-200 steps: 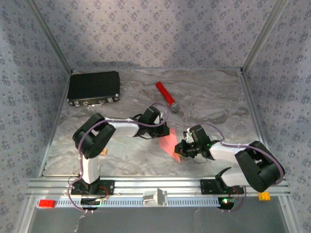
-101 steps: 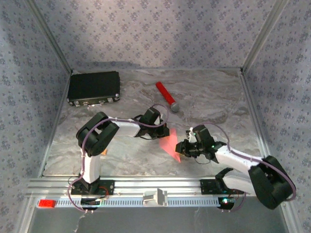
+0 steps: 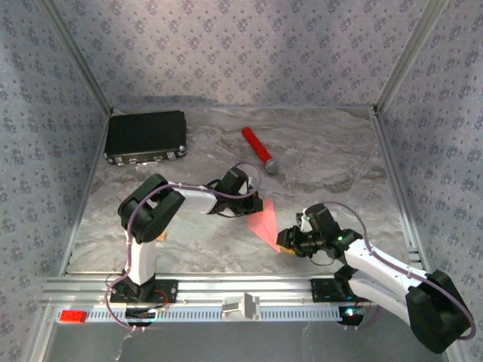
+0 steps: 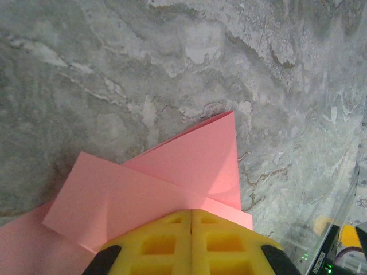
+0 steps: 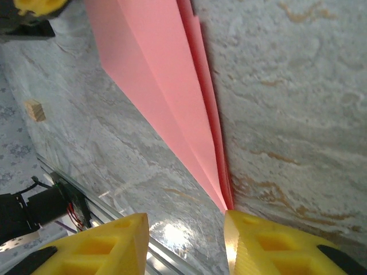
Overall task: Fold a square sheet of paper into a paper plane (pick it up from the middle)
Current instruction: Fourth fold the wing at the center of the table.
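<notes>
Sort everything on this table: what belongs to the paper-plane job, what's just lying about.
Job: folded pink paper; left tool, shut at its edge; right tool, open at its tip.
Lying about: black case; red cylinder with grey tip; small tan block.

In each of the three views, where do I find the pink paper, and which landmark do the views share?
Top external: pink paper in the middle of the picture.
Left wrist: lower half, running under the shut left gripper.
Right wrist: a long wedge from the top edge, its tip inside the open right gripper.
Shared landmark: the left gripper at the paper's wide end, top left corner in the right wrist view.
</notes>
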Action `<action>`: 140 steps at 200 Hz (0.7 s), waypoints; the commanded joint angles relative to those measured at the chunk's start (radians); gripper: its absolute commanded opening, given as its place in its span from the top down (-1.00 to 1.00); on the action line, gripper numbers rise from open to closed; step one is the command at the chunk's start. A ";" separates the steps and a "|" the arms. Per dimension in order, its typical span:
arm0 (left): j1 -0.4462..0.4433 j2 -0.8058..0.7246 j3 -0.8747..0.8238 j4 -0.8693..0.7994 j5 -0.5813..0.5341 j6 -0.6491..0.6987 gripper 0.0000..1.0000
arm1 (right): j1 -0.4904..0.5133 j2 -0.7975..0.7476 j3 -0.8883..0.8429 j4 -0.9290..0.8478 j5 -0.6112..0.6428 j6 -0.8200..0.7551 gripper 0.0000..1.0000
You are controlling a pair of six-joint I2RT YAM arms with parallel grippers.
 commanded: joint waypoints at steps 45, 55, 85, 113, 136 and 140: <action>0.005 -0.001 -0.021 -0.026 -0.014 -0.008 1.00 | 0.019 -0.005 -0.026 -0.028 0.023 0.058 0.19; 0.005 -0.002 -0.022 -0.025 -0.013 -0.009 1.00 | 0.020 -0.002 -0.027 -0.011 0.017 0.063 0.19; 0.005 0.000 -0.023 -0.011 -0.004 -0.020 1.00 | 0.023 0.030 -0.026 0.020 0.017 0.072 0.20; 0.005 -0.002 -0.027 0.000 -0.003 -0.028 1.00 | 0.030 0.075 -0.024 0.070 0.004 0.080 0.21; 0.006 -0.003 -0.027 0.000 -0.003 -0.029 1.00 | 0.036 0.108 -0.014 0.073 0.005 0.074 0.22; 0.006 -0.003 -0.026 0.001 -0.003 -0.029 1.00 | 0.038 0.112 -0.014 0.078 0.005 0.074 0.22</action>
